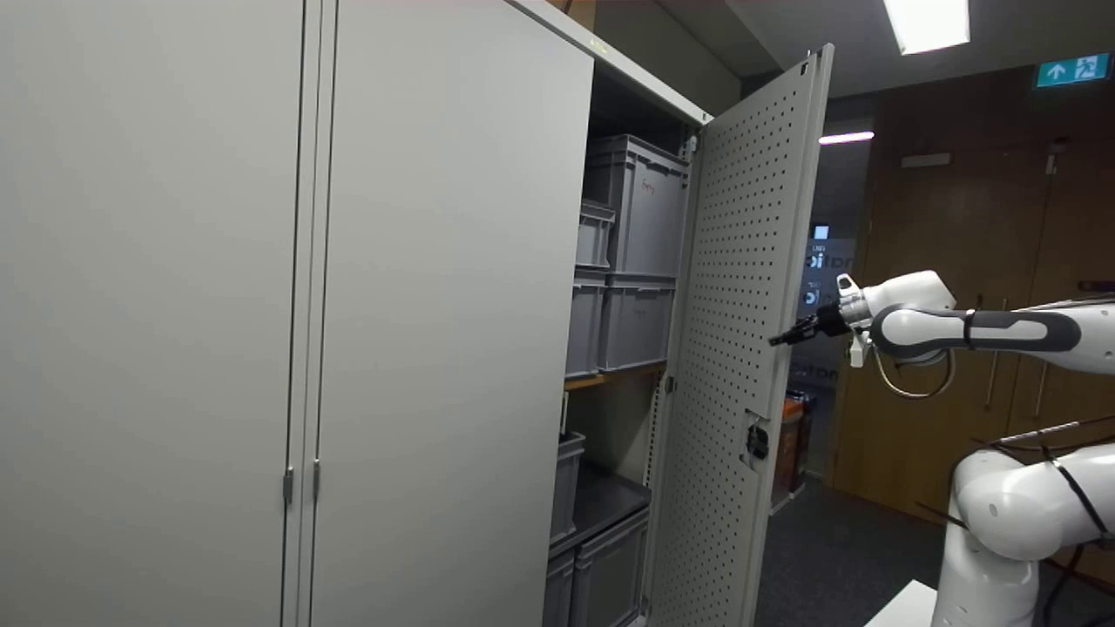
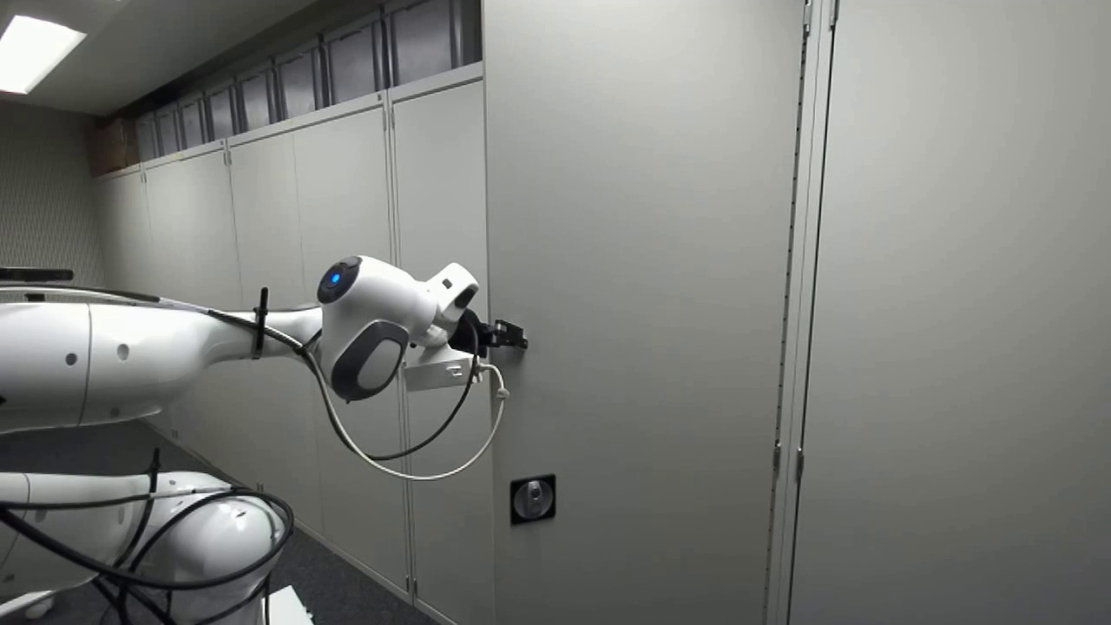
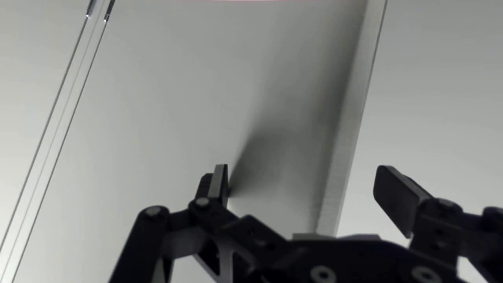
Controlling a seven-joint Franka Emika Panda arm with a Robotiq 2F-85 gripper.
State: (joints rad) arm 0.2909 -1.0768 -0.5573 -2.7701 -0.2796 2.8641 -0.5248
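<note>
Grey cabinets [image 2: 338, 200] behind. In an exterior view, gripper [image 2: 522, 338] at open door [image 2: 642, 304], smooth, likely slippery. In an exterior view, its perforated inside [image 1: 745, 261]: likely stiff, heavyish, hinge-swung. Wrist view: fingers [image 3: 397, 196] apart, free edge [image 3: 352, 118] between; best hold there.

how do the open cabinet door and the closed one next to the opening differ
The open door is swung outward; the closed door sits flat. The open door shows a perforated inner side with a black fitting; the closed door shows a plain, smooth face. The hand is close to the open door but well away from the closed door. Both are tall grey panels.
</note>
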